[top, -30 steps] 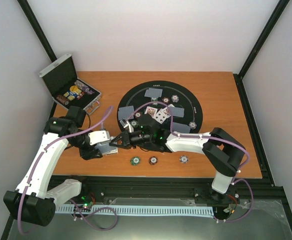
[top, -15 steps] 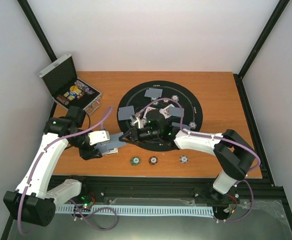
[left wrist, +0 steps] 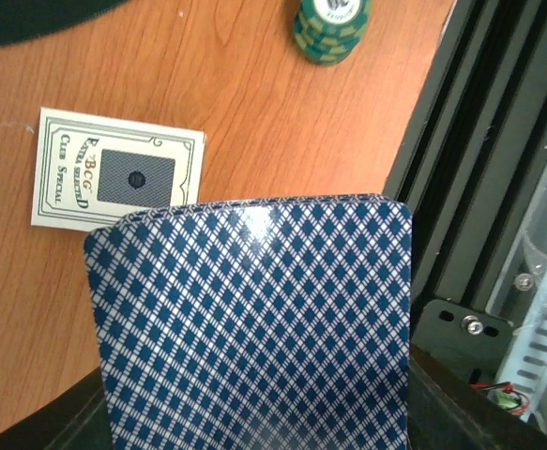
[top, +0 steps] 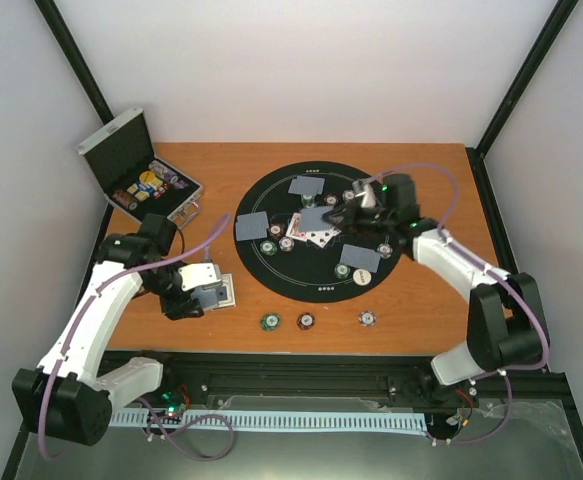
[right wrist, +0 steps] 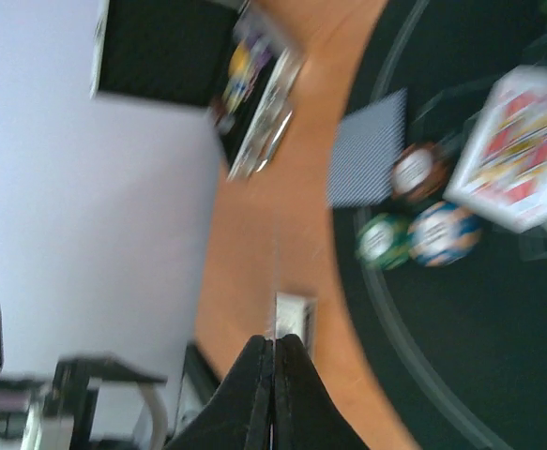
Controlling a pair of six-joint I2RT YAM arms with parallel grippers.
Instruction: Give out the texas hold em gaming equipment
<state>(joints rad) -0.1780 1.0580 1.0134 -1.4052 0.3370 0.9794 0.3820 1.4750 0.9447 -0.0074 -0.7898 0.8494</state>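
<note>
The silver case (top: 136, 178) stands open well off the far-left side of the round black mat (top: 291, 272), and nothing about it has changed.

Just off the mat's near-left edge, the left gripper (top: 203, 288) has stayed put. It is clamped with its fingers well apart on the deck (left wrist: 254, 319), whose blue diamond back fills the left wrist view. A loose printed card (left wrist: 118, 180) lies flat on the wood just beyond the deck, towards the mat. Three small stacks of chips sit in a row along the mat's near edge, untouched: green (top: 268, 321), brown-red (top: 306, 321) and purple-white (top: 367, 318).

The change is on the right. A second ago the right gripper (top: 337, 212) was down at the deck, off the mat's near-left edge, with its fingers closing. It has since swung away across the mat and now hangs over the middle. Its fingers are pressed together on a single card (top: 314, 217), which shows only as a thin pale edge in the right wrist view. From above, that grey back sits over the middle of the mat, just past the face-up cards (top: 311, 235).

So one more card has probably been drawn from the deck and carried to a dealing spot. Face-down cards and small chips already lie at several places round the mat. The card is not yet released, and the deck waits in place for another draw.
</note>
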